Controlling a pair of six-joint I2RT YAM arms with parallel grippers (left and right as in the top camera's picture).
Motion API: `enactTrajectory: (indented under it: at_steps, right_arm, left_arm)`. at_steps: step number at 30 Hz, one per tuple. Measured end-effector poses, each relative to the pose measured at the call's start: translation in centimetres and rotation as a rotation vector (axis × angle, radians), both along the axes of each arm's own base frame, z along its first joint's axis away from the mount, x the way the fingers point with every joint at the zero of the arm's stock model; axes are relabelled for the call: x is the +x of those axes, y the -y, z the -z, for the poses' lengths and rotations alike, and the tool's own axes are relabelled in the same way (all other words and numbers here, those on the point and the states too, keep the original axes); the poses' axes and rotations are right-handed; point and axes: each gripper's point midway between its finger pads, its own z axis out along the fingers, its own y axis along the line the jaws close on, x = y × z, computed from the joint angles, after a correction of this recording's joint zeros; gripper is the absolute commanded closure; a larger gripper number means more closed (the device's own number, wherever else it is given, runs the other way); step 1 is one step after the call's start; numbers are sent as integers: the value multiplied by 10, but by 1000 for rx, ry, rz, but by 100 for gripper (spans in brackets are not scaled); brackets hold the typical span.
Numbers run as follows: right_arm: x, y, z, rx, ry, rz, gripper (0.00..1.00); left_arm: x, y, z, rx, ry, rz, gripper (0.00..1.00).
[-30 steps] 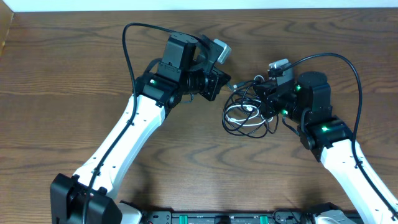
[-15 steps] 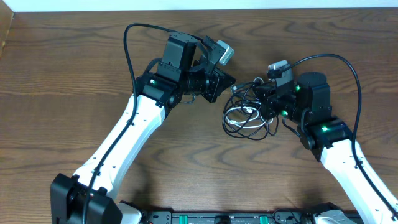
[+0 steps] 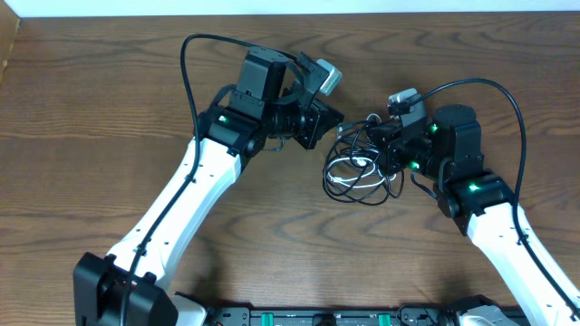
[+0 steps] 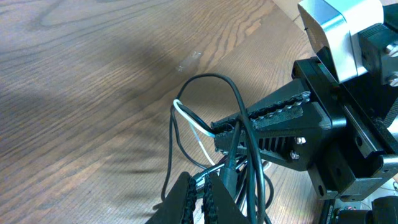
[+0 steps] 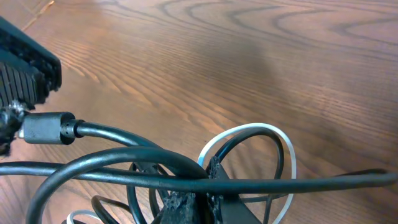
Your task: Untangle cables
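Robotics lab: two white robot arms (image 3: pixel 186 195) at a wooden table (image 3: pixel 91 109).

Arms: my left arm (image 3: pixel 181 195) and right arm (image 3: pixel 509 237) were white with black joints.
Wires: a thick black wire (image 3: pixel 184 65) looped over each.
Lights: small green lights (image 3: pixel 223 120) glowed.
Cameras: my cameras (image 3: pixel 323 75) were grey boxes.
Fingers: my fingers (image 4: pixel 277 111) were black, ribbed.

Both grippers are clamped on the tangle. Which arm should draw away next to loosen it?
Left, probably. The left gripper pinches a black cable at the upper-left edge of the cables, with bare table behind it. The right gripper holds the pile's right side, so it is better as the anchor.
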Motion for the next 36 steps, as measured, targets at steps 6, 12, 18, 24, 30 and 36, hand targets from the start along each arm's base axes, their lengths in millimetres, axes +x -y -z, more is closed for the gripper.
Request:
enactTrajectory:
  at_steps: [6, 12, 18, 24, 30, 36]
  right_arm:
    - [0, 0, -1, 1, 3, -1, 99]
    - [0, 0, -1, 0, 4, -2, 99]
    - [0, -1, -1, 1, 6, -5, 99]
    - [2, -3, -7, 16, 29, -18, 99]
    - [2, -5, -9, 22, 37, -24, 99]
    - [3, -5, -9, 23, 39, -24, 99]
  left_arm:
    - [-13, 15, 0, 1, 2, 45, 92]
    - [-18, 17, 4, 20, -11, 52, 92]
    - [-16, 11, 11, 57, -22, 24, 92]
    - [-15, 10, 12, 64, -19, 16, 92]
    - [-15, 10, 12, 65, -20, 15, 92]
    - [-15, 10, 12, 65, -21, 16, 92]
